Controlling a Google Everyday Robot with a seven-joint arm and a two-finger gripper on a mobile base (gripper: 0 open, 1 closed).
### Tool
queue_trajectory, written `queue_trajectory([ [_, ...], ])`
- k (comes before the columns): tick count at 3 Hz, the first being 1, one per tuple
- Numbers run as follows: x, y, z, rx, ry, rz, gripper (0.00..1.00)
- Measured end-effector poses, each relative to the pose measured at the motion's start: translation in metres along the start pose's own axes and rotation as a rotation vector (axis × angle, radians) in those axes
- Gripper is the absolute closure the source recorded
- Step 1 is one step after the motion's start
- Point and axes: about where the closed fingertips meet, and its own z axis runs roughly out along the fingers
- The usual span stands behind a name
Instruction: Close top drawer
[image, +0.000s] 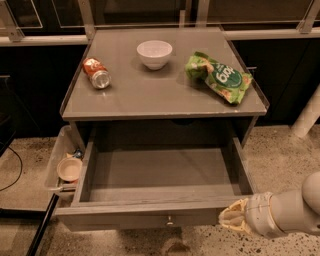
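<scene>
Gripper (232, 220) by top drawer (125, 220) R corner

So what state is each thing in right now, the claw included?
top drawer, pulled wide open, empty.
soda can, lying on its side.
bowl, upright, looks empty.
chip bag, lying flat, crumpled.
claw, low at the drawer front's right end.

grey top drawer (165, 172), cream gripper (233, 219) at front

One can (96, 73), bowl (154, 53), bag (219, 77), drawer (125, 219), hand (234, 220)
</scene>
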Motion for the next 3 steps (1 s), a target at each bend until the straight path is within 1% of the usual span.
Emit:
queue_trajectory([
  [1, 0.0004, 0.0002, 0.0006, -0.001, 0.0, 0.001, 0.82],
  [3, 0.0003, 0.0002, 0.0006, -0.001, 0.0, 0.001, 0.35],
])
